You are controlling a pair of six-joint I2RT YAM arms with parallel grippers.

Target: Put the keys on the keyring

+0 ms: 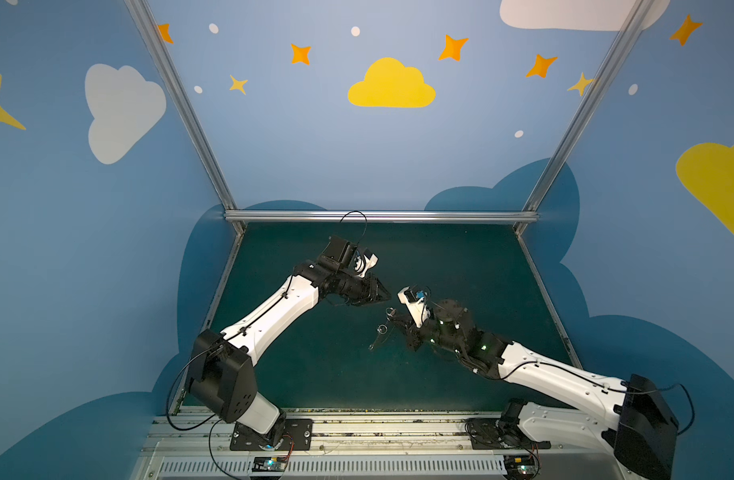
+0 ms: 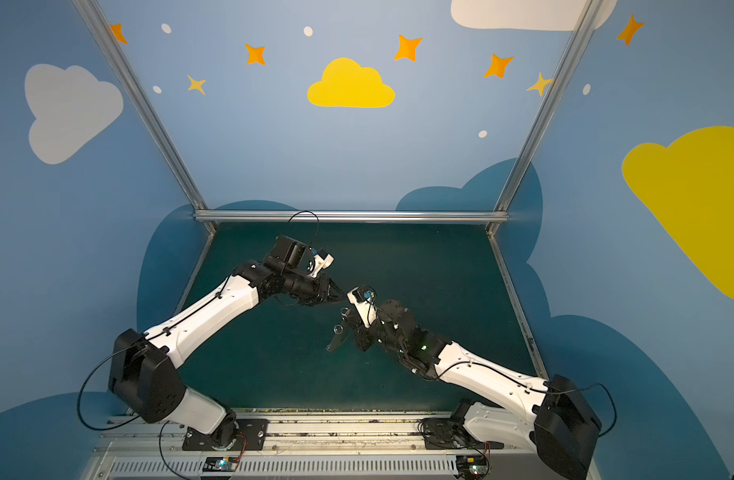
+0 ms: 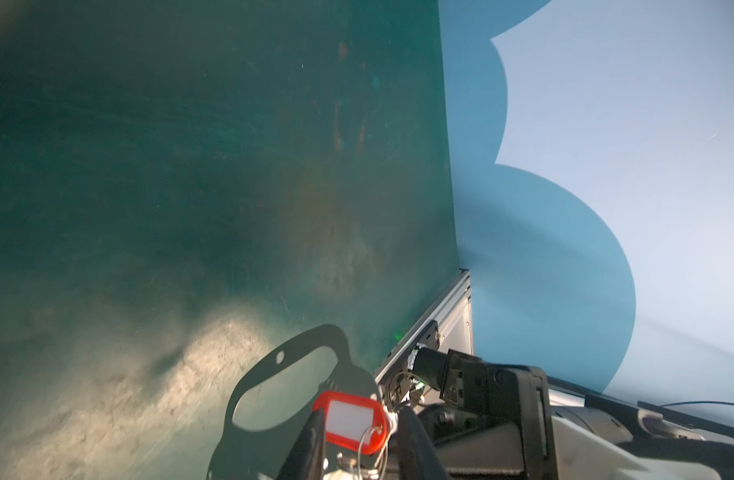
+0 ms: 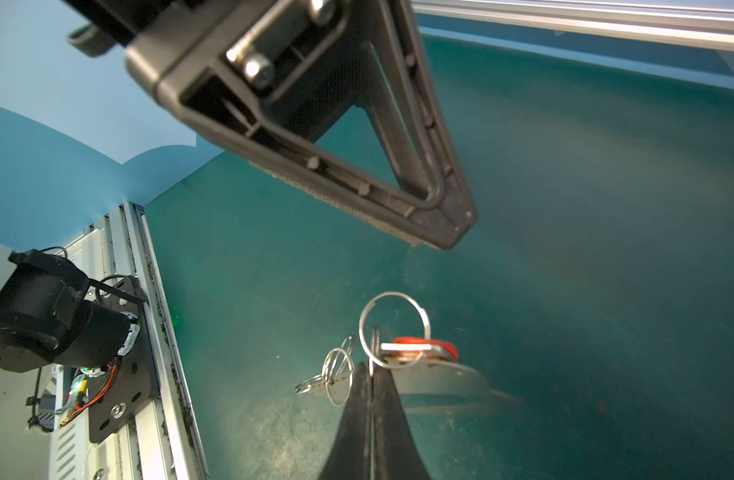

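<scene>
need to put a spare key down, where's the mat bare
Bare: the far mat along the back rail, and the near strip by the front rail. Crowded mid-mat, where the right gripper pinches the keyring.

White arm shells [image 1: 273, 316], black joints [image 1: 221, 374], thin black cables [image 1: 167, 405]; black triangular fingers [image 4: 348, 178], silver screws [image 4: 259, 70].

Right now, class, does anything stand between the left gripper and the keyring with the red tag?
Nothing visible does. In the right wrist view the left gripper hangs apart from the keyring, only bare green mat showing in the gap. The right gripper, shut, pinches the ring's opposite edge, beside the red tag.
</scene>
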